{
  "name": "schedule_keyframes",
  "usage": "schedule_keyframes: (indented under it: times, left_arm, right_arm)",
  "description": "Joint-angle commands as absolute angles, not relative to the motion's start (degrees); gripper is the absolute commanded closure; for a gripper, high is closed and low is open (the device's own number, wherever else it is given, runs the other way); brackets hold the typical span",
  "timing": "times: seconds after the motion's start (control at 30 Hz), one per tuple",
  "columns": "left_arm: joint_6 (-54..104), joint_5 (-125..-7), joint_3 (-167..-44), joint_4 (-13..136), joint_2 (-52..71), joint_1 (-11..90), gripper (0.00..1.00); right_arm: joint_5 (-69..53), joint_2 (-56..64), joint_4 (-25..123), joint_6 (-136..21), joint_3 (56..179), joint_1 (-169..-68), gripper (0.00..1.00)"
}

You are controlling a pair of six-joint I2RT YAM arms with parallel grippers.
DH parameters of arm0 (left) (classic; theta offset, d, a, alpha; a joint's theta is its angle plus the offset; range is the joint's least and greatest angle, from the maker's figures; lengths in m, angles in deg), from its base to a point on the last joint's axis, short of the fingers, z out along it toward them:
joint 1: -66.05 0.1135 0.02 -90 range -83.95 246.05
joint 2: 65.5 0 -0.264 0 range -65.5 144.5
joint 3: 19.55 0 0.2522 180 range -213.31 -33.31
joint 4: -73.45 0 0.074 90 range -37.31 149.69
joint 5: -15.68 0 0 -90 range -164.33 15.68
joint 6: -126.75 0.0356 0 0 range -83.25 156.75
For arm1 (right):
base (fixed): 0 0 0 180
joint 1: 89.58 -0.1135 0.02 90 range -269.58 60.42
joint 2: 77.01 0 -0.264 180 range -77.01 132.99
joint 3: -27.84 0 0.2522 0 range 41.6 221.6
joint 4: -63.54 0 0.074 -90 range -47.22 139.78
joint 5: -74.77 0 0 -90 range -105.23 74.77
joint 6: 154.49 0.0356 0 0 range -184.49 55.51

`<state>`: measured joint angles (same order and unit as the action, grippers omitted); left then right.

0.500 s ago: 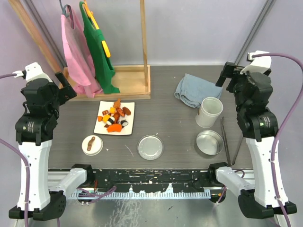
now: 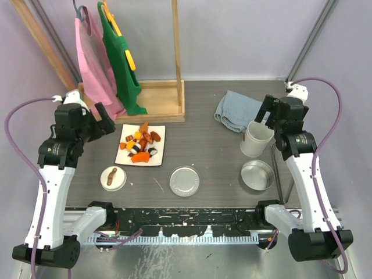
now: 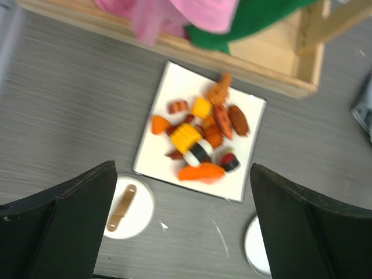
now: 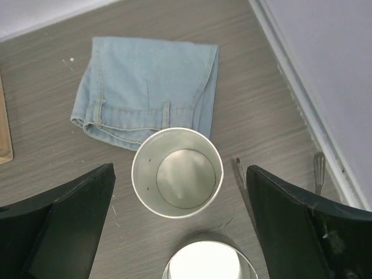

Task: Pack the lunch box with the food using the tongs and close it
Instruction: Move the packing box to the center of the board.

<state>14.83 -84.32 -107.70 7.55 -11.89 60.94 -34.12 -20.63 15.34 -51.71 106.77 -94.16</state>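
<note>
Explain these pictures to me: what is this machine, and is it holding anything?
Two robot arms stand at the near edge of a table. One picture looks down from above; the others come from a camera on each wrist. On it: a white square plate of small colourful food pieces, a white cylindrical tub, its white round lid with brown handle, a shallow round steel tin, its flat steel lid, slim grey metal tongs, a blue cloth. The left pincer and right pincer are open, holding nothing.

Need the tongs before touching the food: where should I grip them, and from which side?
Probably mid-length on the tongs, from straight above with the right claw: they lie flat right of the tin, arms splayed, so fingers straddle both.
</note>
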Motion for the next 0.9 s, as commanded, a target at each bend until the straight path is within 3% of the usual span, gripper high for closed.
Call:
schedule_keyframes:
  times: [0.0, 0.37, 0.6, 0.87]
  left_arm:
    - [10.9, -67.89, -104.53, 13.27, -11.89, 60.23, 0.02]
    - [7.25, -48.7, -95.46, 20.54, -12.6, 57.26, 0.02]
    - [7.61, -44.67, -93.57, 21.46, -13.71, 56.76, 0.02]
    - [7.61, -43.54, -93.07, 22.67, -14.56, 56.64, 0.02]
  right_arm:
    - [-27.96, -17.91, 16.85, -46.18, 106.2, -88.67, 0.0]
    - [-15.77, -8.6, 17.12, -40.11, 103.82, -80.21, 0.0]
    - [-10.13, -4.19, 19.7, -39.36, 101.1, -79.38, 0.0]
    - [9.18, 3.69, 22.12, -41.49, 101.21, -80.67, 0.0]
